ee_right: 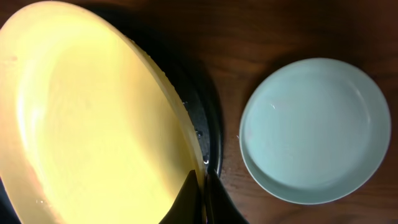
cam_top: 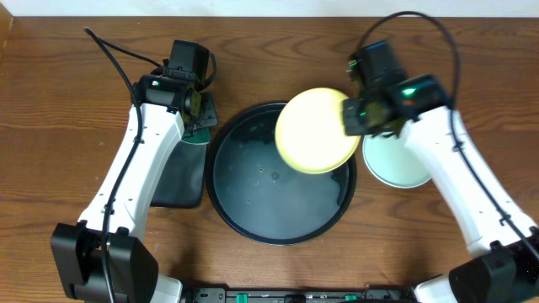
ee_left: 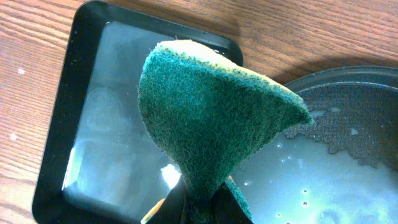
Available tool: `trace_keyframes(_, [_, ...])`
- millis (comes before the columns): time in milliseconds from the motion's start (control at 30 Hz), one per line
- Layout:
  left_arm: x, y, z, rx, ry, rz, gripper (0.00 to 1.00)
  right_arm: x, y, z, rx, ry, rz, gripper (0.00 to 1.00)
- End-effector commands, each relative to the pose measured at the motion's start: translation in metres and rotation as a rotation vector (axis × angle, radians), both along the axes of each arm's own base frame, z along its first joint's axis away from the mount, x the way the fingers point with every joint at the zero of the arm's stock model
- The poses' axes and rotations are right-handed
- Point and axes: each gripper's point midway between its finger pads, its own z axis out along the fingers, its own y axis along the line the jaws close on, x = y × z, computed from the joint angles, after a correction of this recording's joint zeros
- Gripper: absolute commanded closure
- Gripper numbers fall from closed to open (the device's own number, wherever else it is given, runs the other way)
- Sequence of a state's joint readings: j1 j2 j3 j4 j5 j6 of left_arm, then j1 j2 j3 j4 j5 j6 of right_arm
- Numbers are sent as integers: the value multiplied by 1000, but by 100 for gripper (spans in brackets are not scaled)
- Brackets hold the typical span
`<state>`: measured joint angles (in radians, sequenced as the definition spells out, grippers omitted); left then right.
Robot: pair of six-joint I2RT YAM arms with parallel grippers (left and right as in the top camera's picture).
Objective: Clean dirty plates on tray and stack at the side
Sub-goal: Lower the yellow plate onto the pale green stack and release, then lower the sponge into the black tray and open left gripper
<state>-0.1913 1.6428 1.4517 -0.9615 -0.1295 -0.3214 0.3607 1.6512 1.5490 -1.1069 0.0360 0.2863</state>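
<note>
My right gripper [cam_top: 348, 116] is shut on the rim of the pale yellow plate [cam_top: 316, 130] and holds it tilted above the right part of the large round black tray [cam_top: 227, 172]. The right wrist view shows the yellow plate [ee_right: 93, 124] pinched between my fingers [ee_right: 203, 186]. A mint-blue plate [cam_top: 396, 164] lies on the table right of the tray; it also shows in the right wrist view [ee_right: 314, 127]. My left gripper [cam_top: 198, 114] is shut on a green scouring sponge [ee_left: 211, 118], held over the small rectangular tray beside the round tray [ee_left: 348, 124].
A smaller rectangular black tray [cam_top: 181, 181] with water in it lies left of the round tray; it also shows in the left wrist view [ee_left: 74, 124]. The round tray's floor is wet. Cables run over the table behind both arms.
</note>
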Motion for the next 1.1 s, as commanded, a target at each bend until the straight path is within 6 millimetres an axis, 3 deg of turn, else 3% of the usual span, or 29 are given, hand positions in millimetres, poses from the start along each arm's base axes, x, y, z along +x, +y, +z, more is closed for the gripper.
trace_keyframes(0, [4, 1, 7, -8, -23, 17, 92, 6, -29, 7, 109, 22, -44, 99])
trace_keyframes(133, [4, 1, 7, -8, -22, 17, 92, 10, -88, -7, 46, 38, -179, 99])
trace_keyframes(333, [2, 1, 4, -6, -13, 17, 92, -6, -167, -51, -52, 101, -385, 99])
trace_keyframes(400, [2, 1, 3, -6, -12, 17, 92, -10, -184, -67, -43, 102, -437, 99])
trace_keyframes(533, [2, 1, 3, -5, -13, 17, 93, -16, -198, -92, -25, 102, -486, 99])
trace_keyframes(733, [2, 2, 3, -5, -12, 17, 92, -25, -196, -116, -27, 119, -487, 99])
trace_keyframes(933, [0, 2, 3, 3, -3, 2, 92, -27, -196, -118, -28, 126, -483, 71])
trace_keyframes(1067, [-3, 8, 1, 16, 18, -11, 92, -29, -196, -114, -28, 137, -483, 66])
